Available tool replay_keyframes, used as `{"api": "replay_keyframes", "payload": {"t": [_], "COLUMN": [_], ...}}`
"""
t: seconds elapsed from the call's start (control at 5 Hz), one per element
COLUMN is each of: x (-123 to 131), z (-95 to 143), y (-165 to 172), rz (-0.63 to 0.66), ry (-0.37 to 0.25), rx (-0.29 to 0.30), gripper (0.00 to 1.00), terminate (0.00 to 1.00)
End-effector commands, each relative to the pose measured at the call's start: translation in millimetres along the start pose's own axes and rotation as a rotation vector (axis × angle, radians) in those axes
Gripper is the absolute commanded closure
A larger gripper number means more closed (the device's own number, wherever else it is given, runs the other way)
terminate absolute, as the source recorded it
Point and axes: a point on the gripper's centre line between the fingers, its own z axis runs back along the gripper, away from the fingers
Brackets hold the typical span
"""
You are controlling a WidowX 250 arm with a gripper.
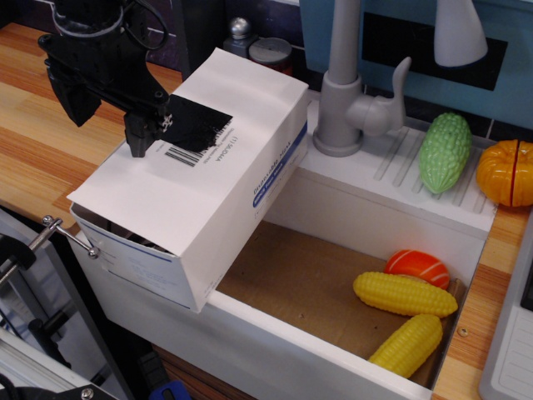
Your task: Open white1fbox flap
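Wooden counter surrounds a white sink basin; the white1fbox rests tilted on the basin's left rim, its flap lying nearly closed on top. My black gripper hovers above the flap near the barcode; I cannot tell how wide the fingers stand, and I judge hooking the flap's free front edge and lifting gently works best.

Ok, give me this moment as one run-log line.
stage: flap opening | gripper: above flap near barcode, fingers state unclear | white1fbox: on sink corner, flap nearly closed, front gap
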Motion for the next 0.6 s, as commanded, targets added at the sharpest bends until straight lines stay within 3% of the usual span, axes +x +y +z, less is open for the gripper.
{"api": "replay_keyframes", "payload": {"t": [0.0, 0.2, 0.4], "x": [0.0, -1.1, -2.7], "z": [0.0, 2.2, -2.5], "y": [0.0, -2.2, -1.6], "rz": [0.0, 0.009, 0.006], "ry": [0.0, 0.044, 0.024], "rx": [0.0, -0.112, -0.18], "gripper": [0.0, 0.0, 0.0], "terminate": [0.0, 0.0, 0.0]}}
